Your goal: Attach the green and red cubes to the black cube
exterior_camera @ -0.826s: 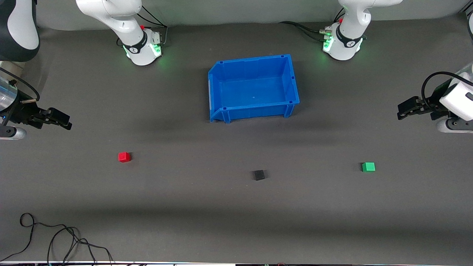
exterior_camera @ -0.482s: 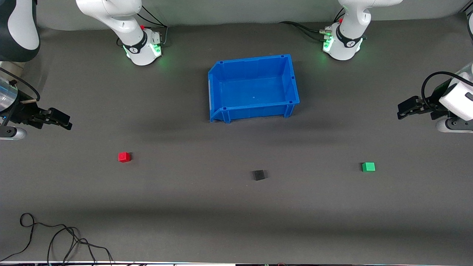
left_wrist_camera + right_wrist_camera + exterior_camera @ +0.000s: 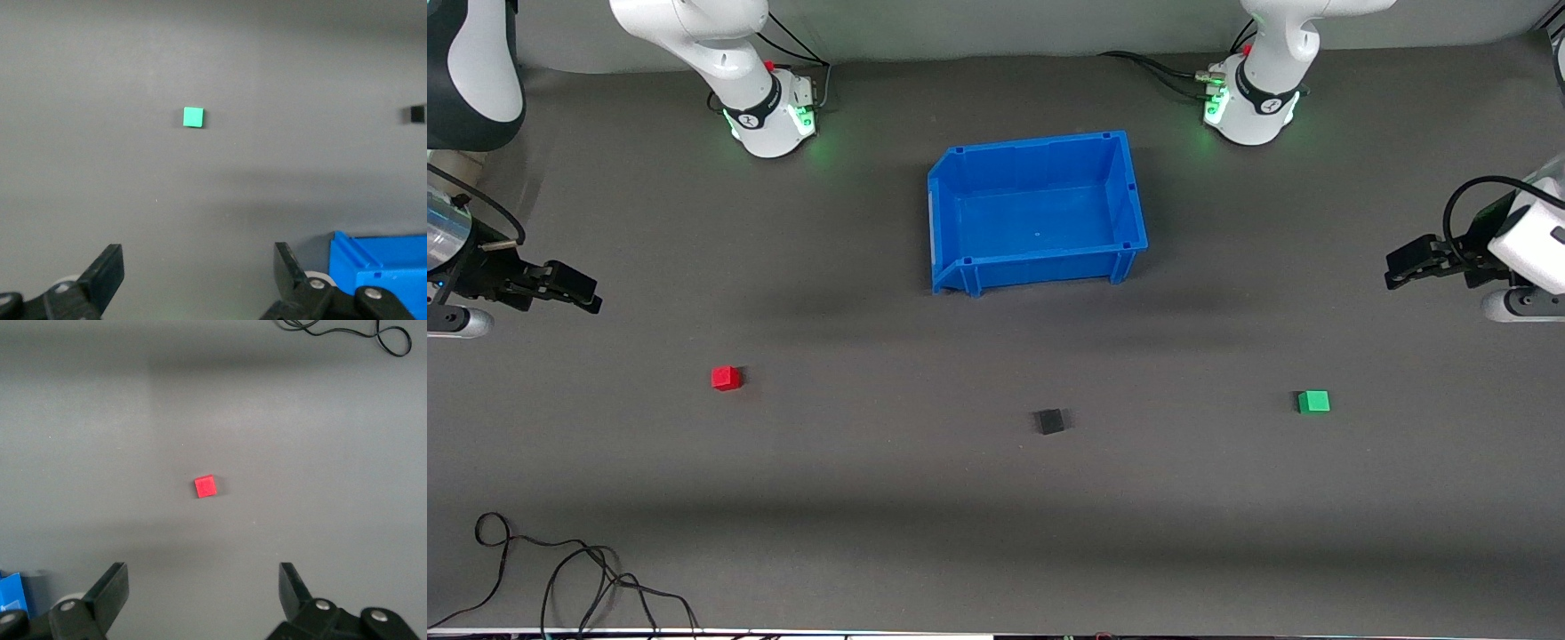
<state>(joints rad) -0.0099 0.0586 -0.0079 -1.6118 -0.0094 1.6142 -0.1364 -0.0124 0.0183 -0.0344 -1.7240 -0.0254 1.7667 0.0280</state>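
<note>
Left fingers (image 3: 197, 277): standing spread wide, grasping nothing, hanging in the air over the tabletop (image 3: 889, 498) at the left arm's end.
Right fingers (image 3: 203, 590): likewise spread wide and gripping nothing, hovering over the tabletop at the right arm's end.
Green cube (image 3: 1313, 402): lying flat on the tabletop, well apart from the left fingers, nearer to the front camera than the spot they are hanging over; in the left wrist view (image 3: 193, 117) it is showing ahead of the gap between the fingers.
Red cube (image 3: 726, 378): sitting on the tabletop, well apart from the right fingers, nearer to the front camera than the spot they are hovering over; in the right wrist view (image 3: 205, 486) it is showing ahead of the gap between the fingers.
Black cube (image 3: 1050, 421): resting on the tabletop between the red and green cubes, well apart from both and touching neither; slightly nearer to the front camera than either.
Bin (image 3: 1129, 191): blue, standing open between the two arms' bases, farther from the front camera than the black cube.
Cable (image 3: 560, 569): lying looped on the tabletop toward the right arm's end, near the front camera's edge.
</note>
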